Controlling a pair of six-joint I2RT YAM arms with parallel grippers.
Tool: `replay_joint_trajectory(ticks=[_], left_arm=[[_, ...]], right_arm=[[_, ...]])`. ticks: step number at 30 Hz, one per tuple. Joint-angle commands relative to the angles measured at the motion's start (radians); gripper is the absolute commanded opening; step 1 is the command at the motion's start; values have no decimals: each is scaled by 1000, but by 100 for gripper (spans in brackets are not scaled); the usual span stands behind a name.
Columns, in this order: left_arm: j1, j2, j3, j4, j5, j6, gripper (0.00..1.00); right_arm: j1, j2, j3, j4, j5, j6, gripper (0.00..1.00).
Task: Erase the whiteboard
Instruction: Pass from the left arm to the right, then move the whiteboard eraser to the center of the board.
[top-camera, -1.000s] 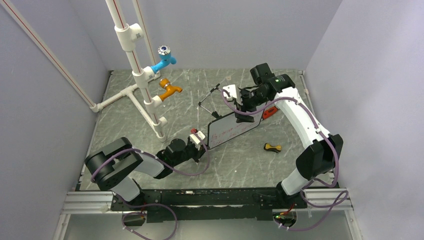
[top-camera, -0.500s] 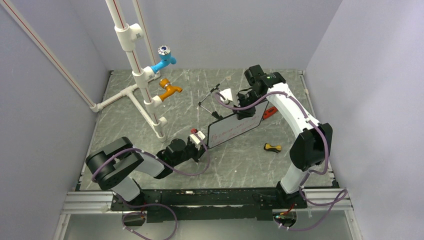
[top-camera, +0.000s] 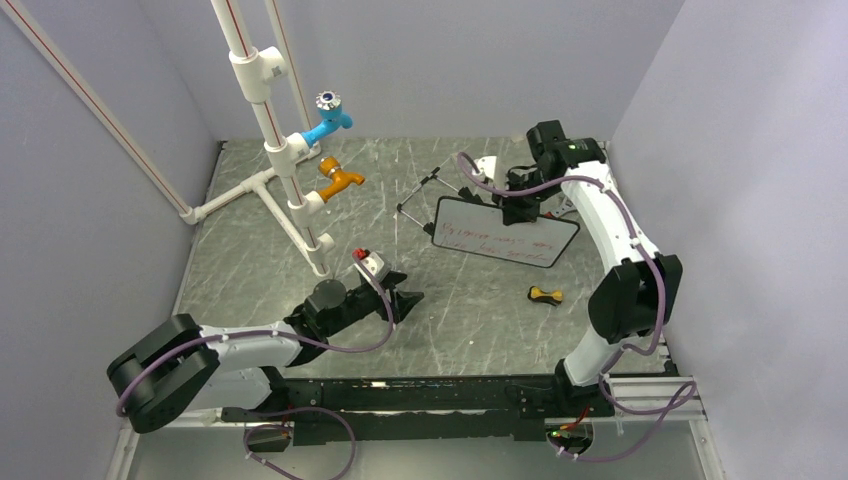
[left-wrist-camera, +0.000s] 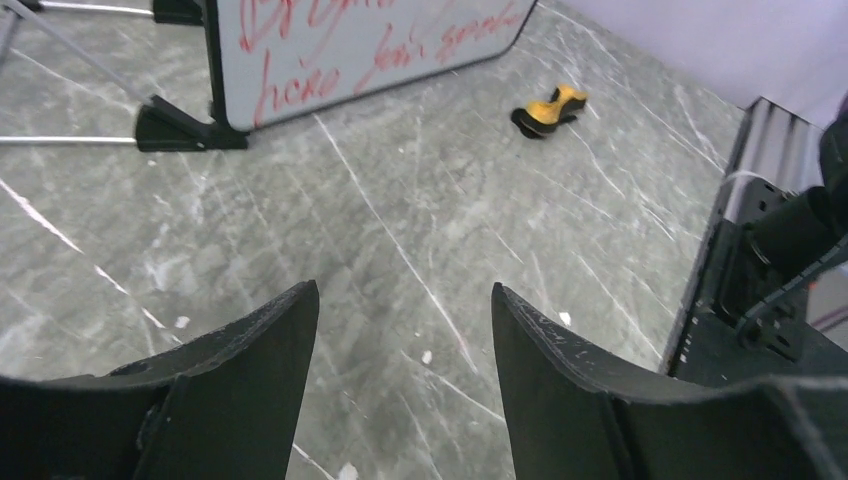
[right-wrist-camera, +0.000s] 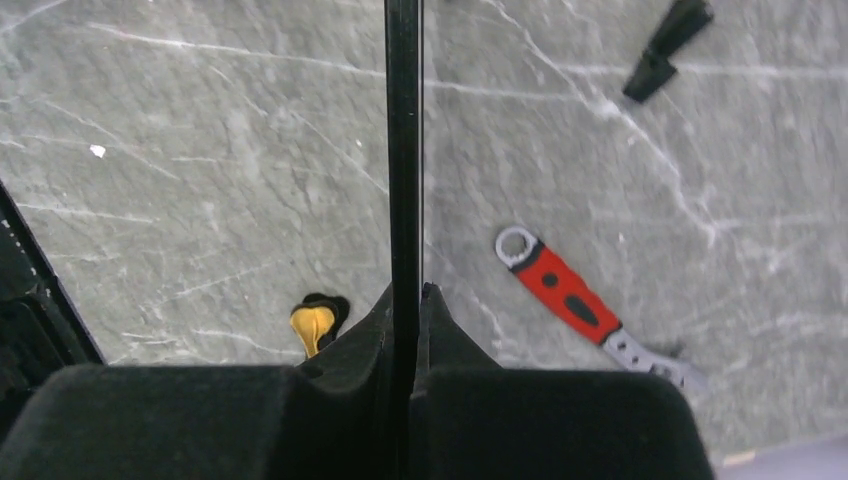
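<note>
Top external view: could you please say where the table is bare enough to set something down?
Bare tabletop lies between the left gripper and the eraser, in front of the whiteboard. It is crowded at the far side, around the right gripper and wire easel.

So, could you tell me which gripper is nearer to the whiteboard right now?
Right. The right gripper is shut on the top edge of the whiteboard; the left gripper stands open, apart from it, off its near-left corner.
</note>
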Motion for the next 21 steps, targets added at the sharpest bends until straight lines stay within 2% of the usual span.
replay_joint_trajectory(ticks=[1, 5, 14, 17, 21], left_arm=[[-21, -51, -13, -87, 71, -45, 68], [-38, -110, -46, -104, 72, -49, 69], [-50, -214, -73, -168, 46, -67, 71], [-50, -274, -84, -204, 25, -67, 72], [-49, -371, -106, -246, -3, -68, 73]], right_arm=[[-54, -86, 40, -7, 64, 80, 0], [-151, -147, -23, -42, 89, 109, 0], [-339, -345, -324, 102, 169, 191, 0], [-351, -389, -390, 145, 164, 279, 0], [-345, -464, -469, 165, 68, 360, 0]])
